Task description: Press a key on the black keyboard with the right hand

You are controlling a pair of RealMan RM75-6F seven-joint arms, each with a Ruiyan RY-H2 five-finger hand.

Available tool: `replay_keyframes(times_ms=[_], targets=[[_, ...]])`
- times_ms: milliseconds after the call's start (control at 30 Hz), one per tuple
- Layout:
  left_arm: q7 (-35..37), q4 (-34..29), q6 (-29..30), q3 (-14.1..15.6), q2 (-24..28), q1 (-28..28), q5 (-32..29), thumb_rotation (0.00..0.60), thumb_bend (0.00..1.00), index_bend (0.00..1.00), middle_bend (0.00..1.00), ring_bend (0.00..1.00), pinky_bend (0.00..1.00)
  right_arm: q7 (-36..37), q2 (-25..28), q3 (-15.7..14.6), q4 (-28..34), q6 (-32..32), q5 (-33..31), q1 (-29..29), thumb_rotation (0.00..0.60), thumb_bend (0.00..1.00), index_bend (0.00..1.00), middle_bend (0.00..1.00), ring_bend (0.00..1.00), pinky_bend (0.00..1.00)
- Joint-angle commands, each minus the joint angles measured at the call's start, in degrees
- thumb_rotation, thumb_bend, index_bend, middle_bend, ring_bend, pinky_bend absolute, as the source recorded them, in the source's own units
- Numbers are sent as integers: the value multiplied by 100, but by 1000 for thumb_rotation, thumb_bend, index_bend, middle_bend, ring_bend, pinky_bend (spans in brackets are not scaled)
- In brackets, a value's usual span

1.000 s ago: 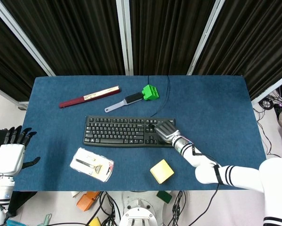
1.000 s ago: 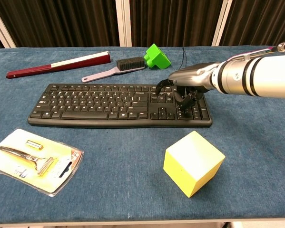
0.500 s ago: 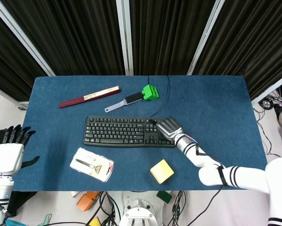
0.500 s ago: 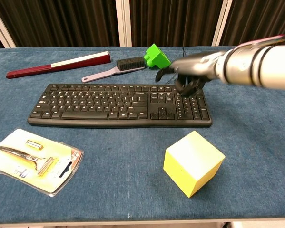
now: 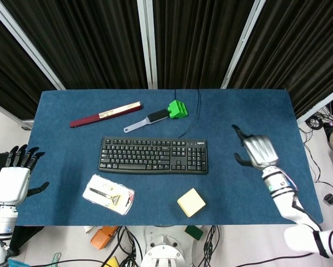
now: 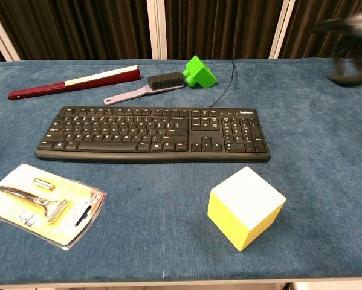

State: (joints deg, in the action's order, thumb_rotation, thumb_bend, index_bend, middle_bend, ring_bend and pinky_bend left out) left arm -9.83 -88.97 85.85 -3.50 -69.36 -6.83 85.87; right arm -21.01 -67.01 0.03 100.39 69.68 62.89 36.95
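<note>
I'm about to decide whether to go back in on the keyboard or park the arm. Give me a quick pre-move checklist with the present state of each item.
1. Right hand clear of the black keyboard: ok, it is over bare blue table to the keyboard's right.
2. Right hand holding nothing: ok, fingers apart in the head view; blurred in the chest view.
3. Keyboard lying flat and square, cable running to the far edge: ok.
4. Path back to the number pad free: ok, the yellow cube sits nearer the front edge, apart from the keyboard.
5. Left hand out of the way: ok, it is over the table's left edge, fingers apart.
6. Whether a key registered: cannot tell.
</note>
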Motion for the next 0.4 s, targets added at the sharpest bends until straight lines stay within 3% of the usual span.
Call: replay_keyframes(times_ms=[33,100,267,400], targets=[[7,-2,10,2,-4,9,-7,600,78,211,129,44,0,716,303,-459,-135,955,719,-993,423,187,0,30,15,57],[14,-3,17,6,-12,22,-23,600,78,211,129,44,0,1029,290,-531,-294,1247,905,-1318,405,182,0,0,0,1],[18,-3,30,19,-39,52,-56,600,78,210,129,44,0,1575,194,-574,-594,1915,1287,-1971,397,182,0,0,0,0],[33,11,38,27,-63,71,-73,600,78,211,129,45,0,1651,213,-527,-628,2018,1485,-2149,397,182,0,0,0,0]])
